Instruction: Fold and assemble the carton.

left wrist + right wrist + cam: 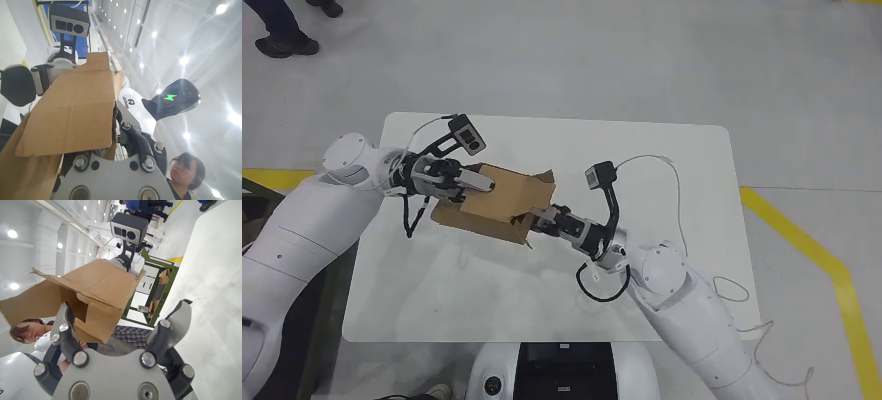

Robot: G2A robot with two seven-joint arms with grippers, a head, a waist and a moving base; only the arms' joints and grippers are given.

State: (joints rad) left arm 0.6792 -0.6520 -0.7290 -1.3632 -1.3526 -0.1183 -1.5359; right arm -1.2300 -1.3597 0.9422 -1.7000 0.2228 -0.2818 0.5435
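With the left fingers [474, 180] pinching the carton [500, 203], hold steady while the spread right fingers [63, 315] press the flap [90, 321] inward.

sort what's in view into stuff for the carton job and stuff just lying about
For the job: carton, left end effector, right end effector.
Lying about: green cart, cardboard scraps on it, clear jar.
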